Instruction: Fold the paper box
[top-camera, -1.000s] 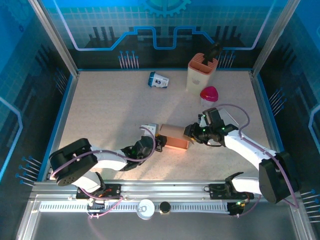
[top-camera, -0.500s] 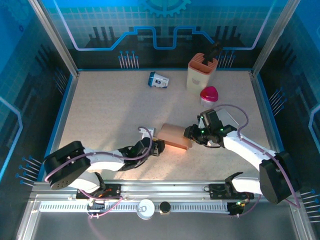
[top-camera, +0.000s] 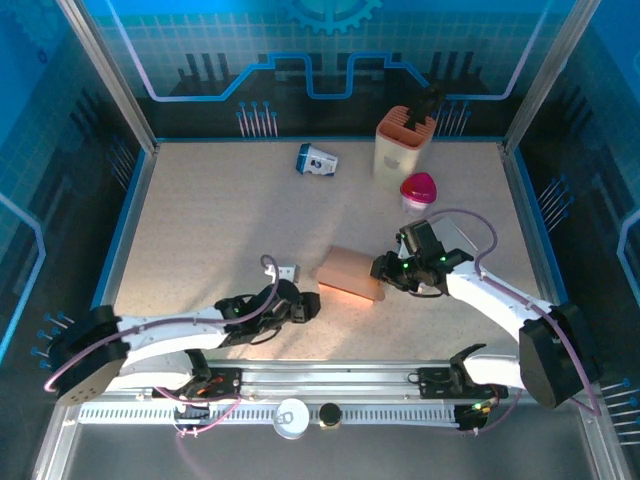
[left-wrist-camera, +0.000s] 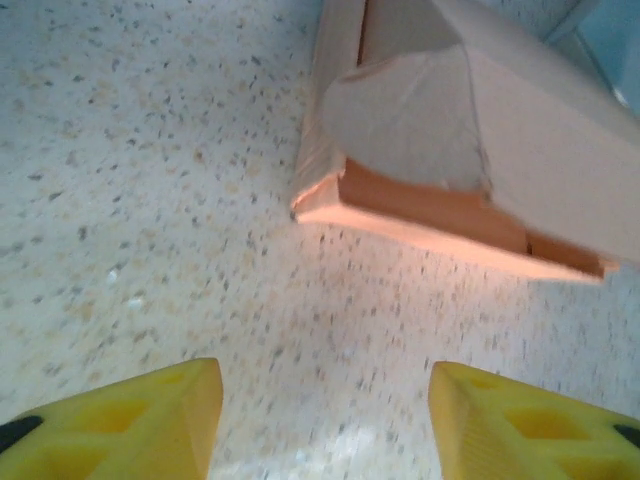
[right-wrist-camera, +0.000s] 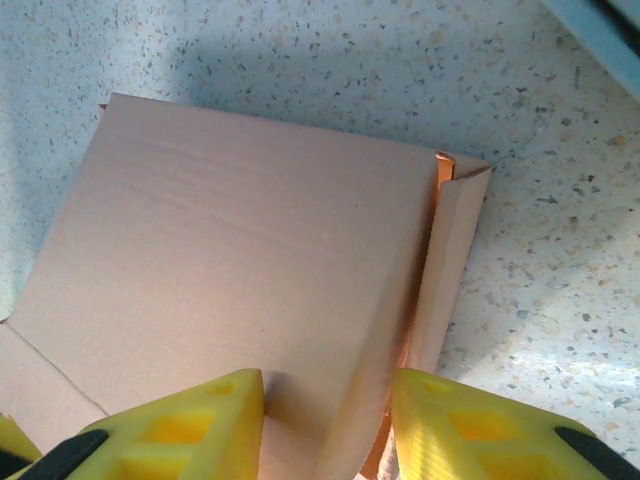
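The paper box (top-camera: 350, 277) lay in the middle of the table (top-camera: 220, 220), the right gripper (right-wrist-camera: 328, 395) pinched one end of it, and the left gripper (left-wrist-camera: 320, 400) sat open and empty near it, so one hard pull could have slid the box away or squashed it.

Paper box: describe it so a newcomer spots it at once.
On the speckled table, look just nearer than centre. The paper box is the low brown cardboard shape gripped at its right end by the right end effector. It alone is plain brown card; the tan holder, pink-lidded cup and blue-and-white packet stand farther back.
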